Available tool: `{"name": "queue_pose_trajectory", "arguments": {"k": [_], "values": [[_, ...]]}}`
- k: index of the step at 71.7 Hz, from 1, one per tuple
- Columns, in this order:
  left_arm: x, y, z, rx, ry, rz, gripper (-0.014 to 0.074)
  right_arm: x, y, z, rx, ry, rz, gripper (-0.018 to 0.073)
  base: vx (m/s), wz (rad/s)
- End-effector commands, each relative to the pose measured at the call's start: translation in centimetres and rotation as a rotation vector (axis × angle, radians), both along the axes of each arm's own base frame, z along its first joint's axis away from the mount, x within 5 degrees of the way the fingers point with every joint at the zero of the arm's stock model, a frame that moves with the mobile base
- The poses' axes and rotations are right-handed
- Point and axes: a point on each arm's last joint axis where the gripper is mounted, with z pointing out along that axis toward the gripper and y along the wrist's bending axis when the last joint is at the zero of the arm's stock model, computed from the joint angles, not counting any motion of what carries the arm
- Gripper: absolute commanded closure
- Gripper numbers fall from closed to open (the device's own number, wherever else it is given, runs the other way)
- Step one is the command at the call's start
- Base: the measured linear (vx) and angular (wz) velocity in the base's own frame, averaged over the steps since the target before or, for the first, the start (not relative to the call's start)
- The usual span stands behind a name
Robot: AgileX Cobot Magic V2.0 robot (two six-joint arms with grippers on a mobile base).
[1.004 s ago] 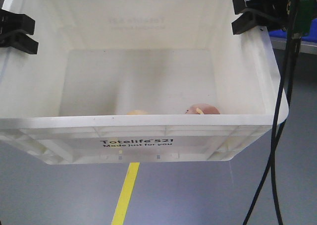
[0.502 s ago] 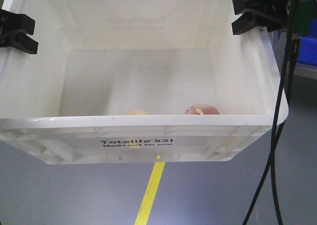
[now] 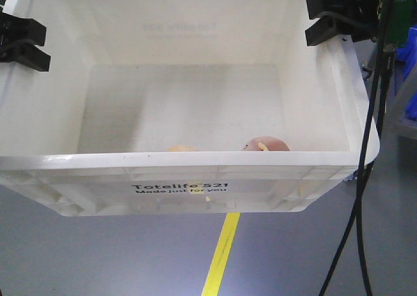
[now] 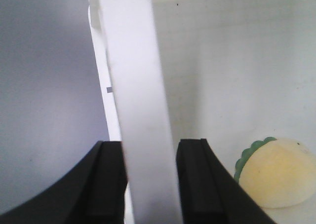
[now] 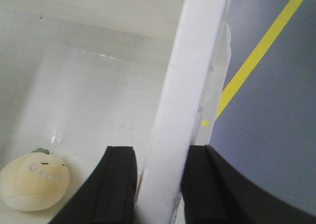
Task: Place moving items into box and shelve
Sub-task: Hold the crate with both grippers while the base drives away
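A white box (image 3: 195,159) marked "Totelife 521" hangs above the floor, held by both grippers. My left gripper (image 3: 23,42) is shut on the box's left wall (image 4: 133,86), one finger on each side, as the left wrist view (image 4: 150,150) shows. My right gripper (image 3: 329,22) is shut on the right wall (image 5: 192,71), also seen in the right wrist view (image 5: 158,155). Inside lie a pale yellow plush toy (image 3: 180,148) with a green leaf (image 4: 276,172) (image 5: 33,182) and a pink toy (image 3: 267,144), both mostly hidden behind the near rim.
Grey floor with a yellow line (image 3: 221,257) runs under the box; the line also shows in the right wrist view (image 5: 256,56). Black cables (image 3: 365,178) hang at the right. A blue bin (image 3: 410,87) shows at the right edge.
The yellow floor line has shifted to the right under the box and the background at the right has changed. The box and both grippers keep their place in the view.
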Motion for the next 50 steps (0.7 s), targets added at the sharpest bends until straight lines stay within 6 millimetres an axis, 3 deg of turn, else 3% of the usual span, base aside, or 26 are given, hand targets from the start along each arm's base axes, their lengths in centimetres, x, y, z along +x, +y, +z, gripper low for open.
{"name": "queue_pose_trajectory", "arguments": {"k": [1,50], "values": [[-0.89,-1.81,3.55,-0.223,-0.173,-0.039,0.0623,-1.22,1.24,3.62,0.199,-0.148,0.033,0.0571,0.46,0.04],[-0.84,-1.82,3.5,-0.223,-0.171,-0.039,0.0623,-1.23,1.24,3.62,0.2,-0.148,0.033,0.0571,0.47,0.02]]}}
